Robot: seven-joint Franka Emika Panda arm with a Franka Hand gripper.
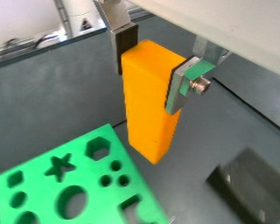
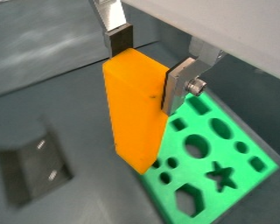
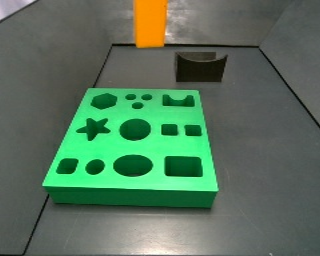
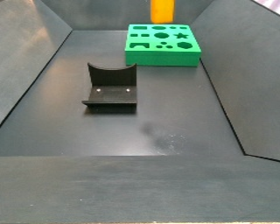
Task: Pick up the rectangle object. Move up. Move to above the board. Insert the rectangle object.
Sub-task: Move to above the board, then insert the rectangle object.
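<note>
The pincer (image 1: 152, 59) pinches the tall bright-orange rectangular block (image 1: 150, 103) upright between its silver fingers (image 1: 185, 81), lifted clear of the dark tabletop (image 3: 256, 130) beside the thick green cutout board (image 3: 139, 145).

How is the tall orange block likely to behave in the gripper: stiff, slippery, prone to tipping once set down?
The rectangle object looks rigid: straight edges, no flex under the gripper. Its smooth, plain faces may slip somewhat, since the fingers clamp only near its top. Tall on a narrow rectangular base, it would probably tip easily if stood free beside the board.
</note>
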